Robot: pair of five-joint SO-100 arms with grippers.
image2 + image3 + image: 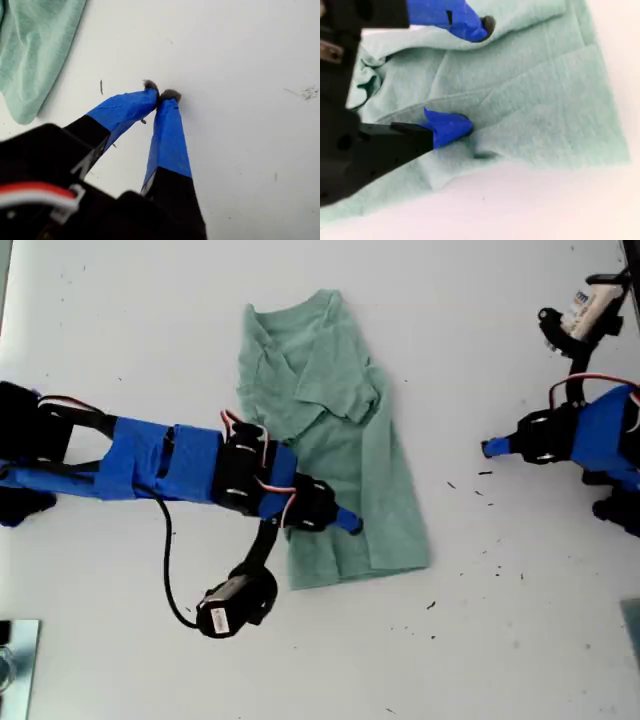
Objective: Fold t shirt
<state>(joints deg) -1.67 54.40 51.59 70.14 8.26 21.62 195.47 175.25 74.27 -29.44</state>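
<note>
The pale green t shirt [340,430] lies crumpled and partly folded on the white table, its neckline toward the exterior view's top. My second gripper [350,523] reaches in from the exterior view's left and stands open over the shirt's lower part. In the second wrist view, one blue fingertip [462,125] presses on the t shirt [545,100] and the other hovers above a fold; my second gripper [475,75] holds nothing. My first gripper [490,447] is at the exterior view's right, shut and empty over bare table, apart from the shirt. The first wrist view shows my first gripper [161,92] with tips touching and a corner of the t shirt [30,50].
A black camera [235,605] hangs on a cable below the second arm. Another camera unit [590,310] sits at the exterior view's top right. A metal object [15,660] shows at the exterior view's bottom left corner. Dark specks dot the table [480,570].
</note>
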